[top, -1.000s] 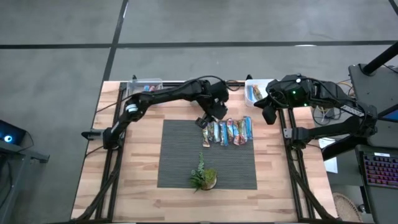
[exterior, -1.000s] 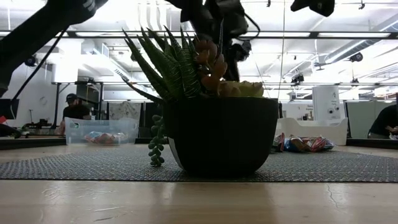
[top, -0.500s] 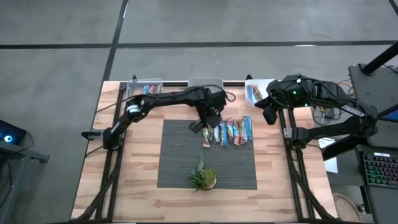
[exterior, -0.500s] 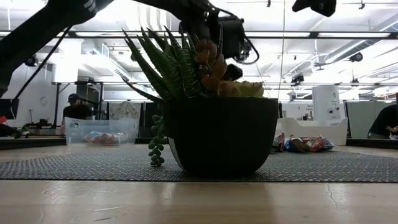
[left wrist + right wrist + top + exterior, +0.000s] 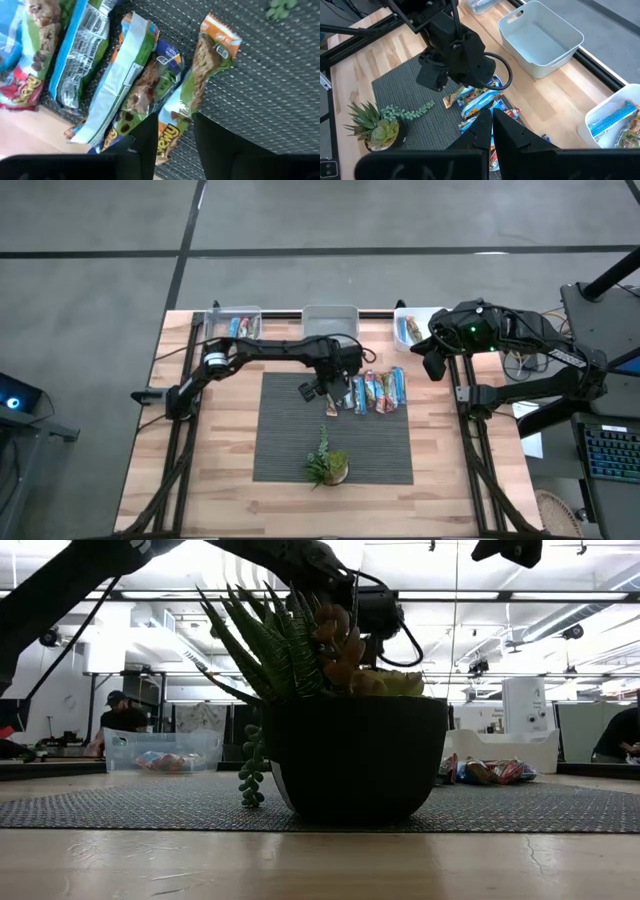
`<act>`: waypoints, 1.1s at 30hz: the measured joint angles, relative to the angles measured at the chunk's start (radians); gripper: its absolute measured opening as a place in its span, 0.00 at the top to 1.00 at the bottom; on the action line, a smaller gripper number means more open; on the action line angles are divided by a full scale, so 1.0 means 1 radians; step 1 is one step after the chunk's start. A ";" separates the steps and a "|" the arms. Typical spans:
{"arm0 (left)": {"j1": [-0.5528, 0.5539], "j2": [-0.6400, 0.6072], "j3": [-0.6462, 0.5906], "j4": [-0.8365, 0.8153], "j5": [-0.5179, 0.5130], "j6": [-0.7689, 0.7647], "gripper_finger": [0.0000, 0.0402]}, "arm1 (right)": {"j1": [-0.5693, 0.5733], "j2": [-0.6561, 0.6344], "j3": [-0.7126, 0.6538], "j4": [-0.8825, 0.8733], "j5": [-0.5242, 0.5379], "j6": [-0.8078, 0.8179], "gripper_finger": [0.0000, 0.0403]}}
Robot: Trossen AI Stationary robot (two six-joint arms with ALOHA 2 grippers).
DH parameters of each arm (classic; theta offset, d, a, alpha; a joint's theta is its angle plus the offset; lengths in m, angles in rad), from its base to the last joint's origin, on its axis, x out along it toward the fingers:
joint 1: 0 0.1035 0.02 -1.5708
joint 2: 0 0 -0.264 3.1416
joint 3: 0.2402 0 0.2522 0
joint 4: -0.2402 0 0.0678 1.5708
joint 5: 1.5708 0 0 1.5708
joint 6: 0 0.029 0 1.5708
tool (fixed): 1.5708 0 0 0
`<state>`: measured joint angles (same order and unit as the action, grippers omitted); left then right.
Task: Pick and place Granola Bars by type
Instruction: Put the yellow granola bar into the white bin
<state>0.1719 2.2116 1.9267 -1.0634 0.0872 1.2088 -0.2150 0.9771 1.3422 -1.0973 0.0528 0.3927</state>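
Left wrist view: left gripper (image 5: 172, 132) fingers spread astride a granola bar (image 5: 172, 131) at row's 9 o'clock end; pick step, next squeeze and lift; right gripper (image 5: 491, 131) pressed together, waiting

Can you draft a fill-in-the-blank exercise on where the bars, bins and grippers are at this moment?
1. The loose granola bars lie in a row on the dark ____.
2. The left gripper hangs over the ____ end of that row in the high view.
3. The middle bin at the far edge of the table holds ____ bars.
4. The right gripper, away from the row beside the right bin, has its fingers ____.

Missing words: mat; left; no; shut
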 joint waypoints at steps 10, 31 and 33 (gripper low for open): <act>0.000 0.000 -0.020 0.030 -0.015 0.095 0.73 | 0.000 0.000 0.000 -0.008 0.000 0.008 0.98; -0.004 0.002 -0.102 0.096 -0.020 0.169 0.73 | 0.000 0.001 -0.001 -0.031 -0.001 0.021 0.98; -0.004 0.002 -0.102 0.107 -0.020 0.169 0.73 | 0.000 0.001 -0.002 -0.031 -0.001 0.021 0.98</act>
<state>0.1677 2.2137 1.8248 -0.9565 0.0669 1.3773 -0.2146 0.9779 1.3403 -1.1284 0.0517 0.4137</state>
